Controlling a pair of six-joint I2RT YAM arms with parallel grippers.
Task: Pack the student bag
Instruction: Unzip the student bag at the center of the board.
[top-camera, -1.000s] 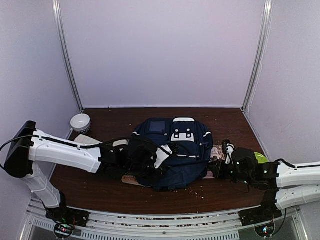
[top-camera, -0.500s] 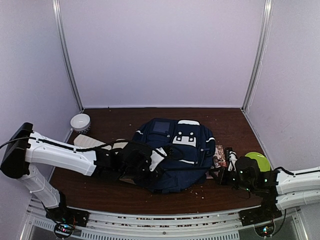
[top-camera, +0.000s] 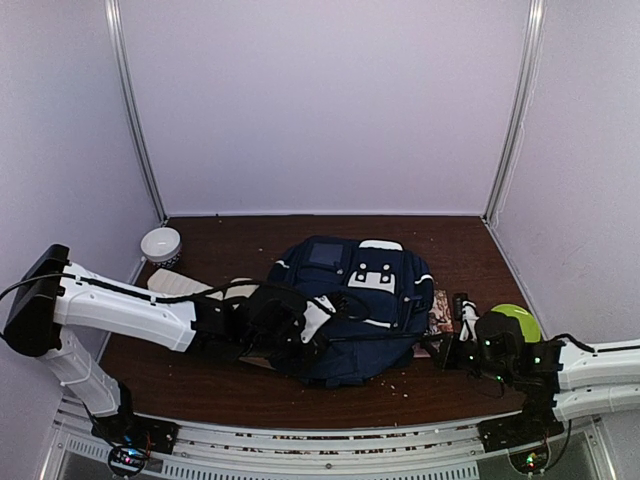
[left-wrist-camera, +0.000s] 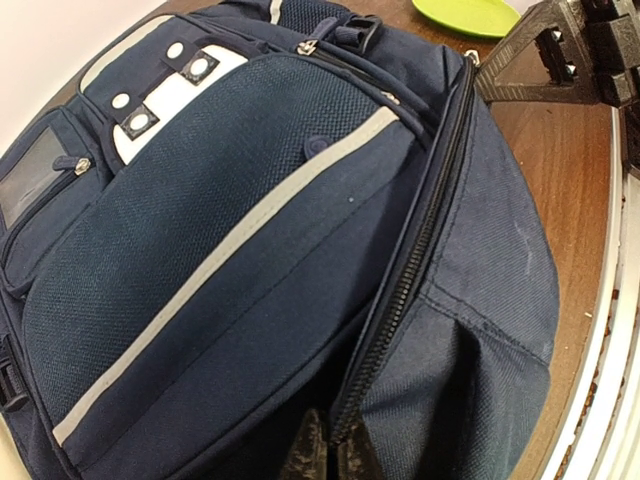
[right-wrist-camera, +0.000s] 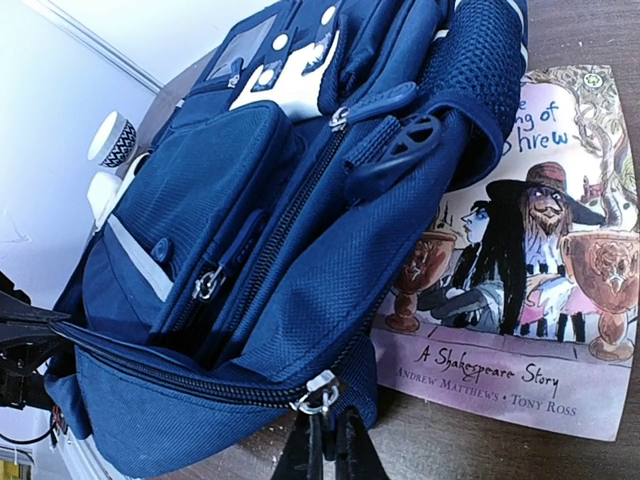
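Found the student bag (top-camera: 345, 310) lying flat in the middle of the worktop (top-camera: 230, 240), white buckle patch and front pockets facing up. Saw both arms stretched low toward it, one from each side. Noted the left gripper (left-wrist-camera: 327, 455) pushed in at the bag's near left edge, its fingers (left-wrist-camera: 305, 450) clenched with next to no gap. Saw the near end of the main zip (left-wrist-camera: 410, 270) running down between them and navy cloth bunched on both sides, and took that for a pinch on the bag's zip edge.

Noted the right gripper (right-wrist-camera: 325, 450) at the bag's near right corner, fingers (right-wrist-camera: 350, 455) likewise squeezed together, grasping the zip pull (right-wrist-camera: 318, 395) just under its metal ring. Judged the zip closed along the stretch in the right wrist view, from the pull back across the bag's side.

Spotted a picture book (right-wrist-camera: 520, 300) flat on the worktop at the bag's right edge, cover up and partly tucked under the cloth — a Shakespeare story, going by the printed title. Made out a lime-green plate (top-camera: 518, 318) just behind the right arm's wrist, near the book but apart from the bag. Picked out a small white bowl (top-camera: 160, 243) with a dark patterned band at the far left corner, well apart from everything else.
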